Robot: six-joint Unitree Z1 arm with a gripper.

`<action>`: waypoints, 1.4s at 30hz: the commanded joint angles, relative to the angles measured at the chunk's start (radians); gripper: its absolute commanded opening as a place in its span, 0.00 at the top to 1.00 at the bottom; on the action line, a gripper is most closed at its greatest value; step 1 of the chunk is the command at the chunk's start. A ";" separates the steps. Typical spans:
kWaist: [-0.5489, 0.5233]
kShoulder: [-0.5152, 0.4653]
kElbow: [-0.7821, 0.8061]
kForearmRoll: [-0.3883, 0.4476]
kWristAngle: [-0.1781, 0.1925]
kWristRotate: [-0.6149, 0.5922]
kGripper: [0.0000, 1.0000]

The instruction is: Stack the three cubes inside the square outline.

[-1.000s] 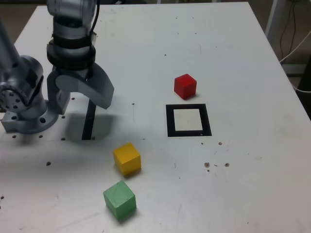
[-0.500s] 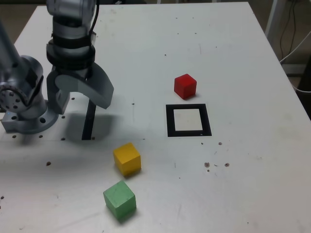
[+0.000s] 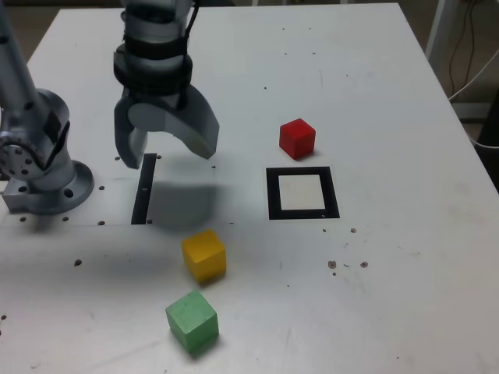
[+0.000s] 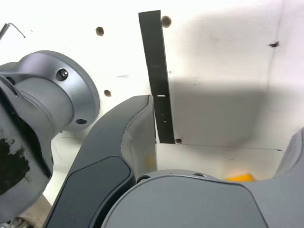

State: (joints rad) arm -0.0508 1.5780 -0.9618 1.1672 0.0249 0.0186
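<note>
— On the white table (image 3: 390, 93), where do the cubes sit?

— From my remote console: the red cube (image 3: 297, 138) rests just beyond the square outline (image 3: 302, 193), close to its far edge but outside it. The outline's white centre holds nothing. The yellow cube (image 3: 204, 254) lies nearer the camera, toward the exterior view's left of the outline, and the green cube (image 3: 191, 320) sits just in front of the yellow one, not touching it. No cube is stacked.

— And the arm?

— My gripper (image 3: 165, 146) hangs above the table with jaws spread wide, holding nothing, over the far end of a narrow black strip (image 3: 143, 191). The arm's grey base (image 3: 43, 167) stands at the exterior view's left. My wrist view shows the strip (image 4: 158, 78) between the dark fingers (image 4: 114, 156), plus a sliver of yellow (image 4: 239, 177) near one edge.
</note>
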 commanded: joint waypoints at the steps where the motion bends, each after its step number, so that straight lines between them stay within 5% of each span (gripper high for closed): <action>1: 0.002 0.035 -0.069 0.036 0.006 0.004 0.01; 11: 0.017 0.158 -0.297 0.143 0.026 0.028 0.01; 42: 0.248 0.467 -0.762 0.292 0.046 0.236 0.01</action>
State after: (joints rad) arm 0.1892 2.0301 -1.7098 1.4539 0.0688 0.2440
